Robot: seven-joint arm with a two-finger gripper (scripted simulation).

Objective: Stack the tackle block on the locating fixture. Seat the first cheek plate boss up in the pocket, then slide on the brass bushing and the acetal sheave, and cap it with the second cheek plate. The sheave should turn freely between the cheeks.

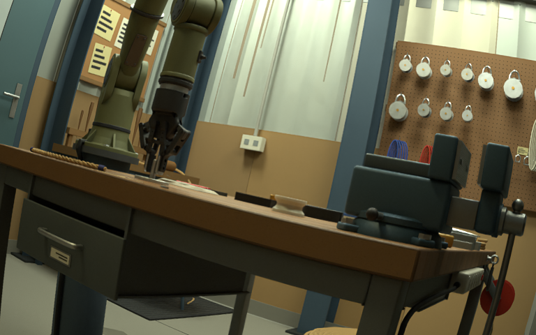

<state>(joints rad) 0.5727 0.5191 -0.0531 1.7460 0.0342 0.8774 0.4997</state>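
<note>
At the far left end of the wooden bench, in front of the arm's base, a flat grey cheek plate lies on the benchtop, and my gripper stands straight down over it with its fingers open and nothing held. The fingertips reach down to the plate. The white acetal sheave sits alone near the middle of the bench, to the right. A pale, red-edged flat thing lies just right of the plate; I cannot tell what it is. The brass bushing is too small to pick out.
A large dark bench vise fills the right end of the bench. A dark flat strip lies along the far edge behind the sheave. A twisted rope lies at the far left. The drawer under the bench stands partly open.
</note>
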